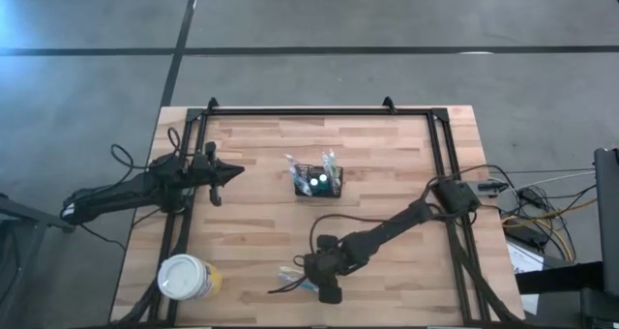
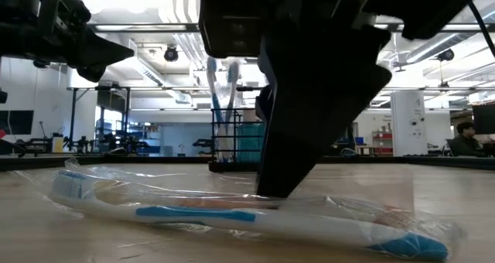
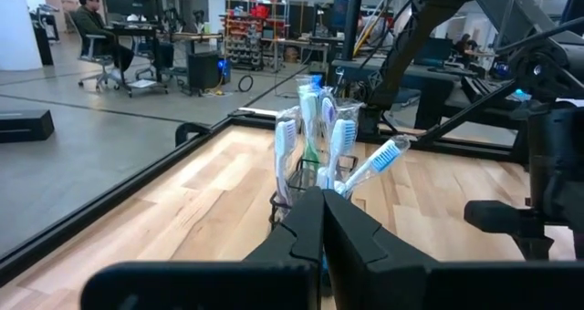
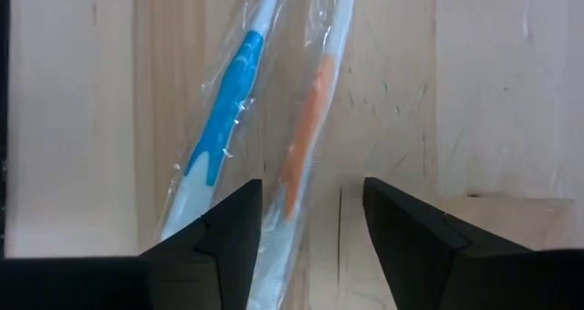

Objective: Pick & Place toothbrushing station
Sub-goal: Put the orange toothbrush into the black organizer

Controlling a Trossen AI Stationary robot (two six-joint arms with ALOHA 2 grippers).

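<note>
The black wire-mesh basket (image 1: 319,182) stands on the middle of the table with several wrapped toothbrushes (image 3: 315,137) upright in it. Two toothbrushes in clear wrappers lie flat near the table's front edge: a blue-handled one (image 4: 224,118) and an orange-handled one (image 4: 306,137). My right gripper (image 4: 310,228) points straight down over them, open, with the orange-handled brush between its fingers. My left gripper (image 1: 237,171) is shut and empty, held above the table to the left of the basket. My right gripper comes from above, pointing down, its fingers lying across the orange-handled toothbrush (image 4: 297,178) with one on either side. In the low view a dark finger (image 2: 282,178) reaches down to the wrappers on the table. I cannot tell whether it touches them.
A round yellowish tub with a white lid (image 1: 184,278) stands at the table's front left corner. A black frame rail (image 1: 319,111) runs along the far and side edges. Bare wood lies between the basket and the flat toothbrushes.
</note>
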